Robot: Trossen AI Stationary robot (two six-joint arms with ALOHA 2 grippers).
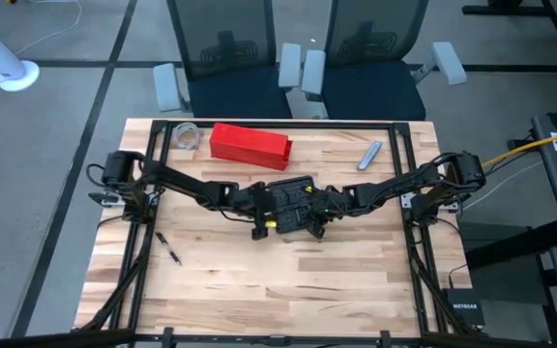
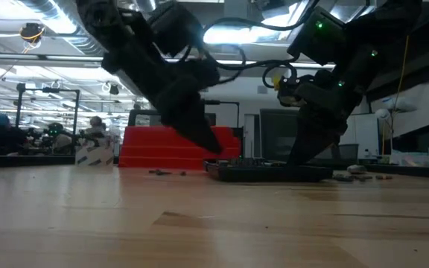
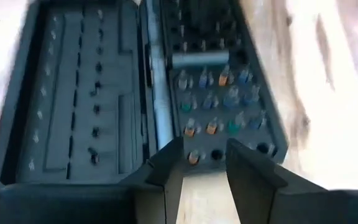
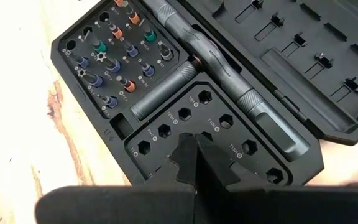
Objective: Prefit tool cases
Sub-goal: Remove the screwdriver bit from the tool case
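Note:
The black tool case lies open and flat on the middle of the table, both halves up. One half holds coloured bits, a grey driver handle and rows of hex sockets. My left gripper is open, slanting down at the end edge of the bit half, with bare wood showing between its fingers. My right gripper is shut, and its tips are down on the socket panel at the case's other end. In the low view the case lies flat under both arms. My left gripper stands with its fingertips at the rim of the bit half; I cannot tell whether they touch it. My right gripper sets its shut fingertips on the socket panel near that half's end, slanting down from the table's right. The case lies flat on the table.
A long red box lies behind the case, toward the far edge. A clear round container is at the far left and a grey tool at the far right. A black pen lies on the near left; the near half is bare wood.

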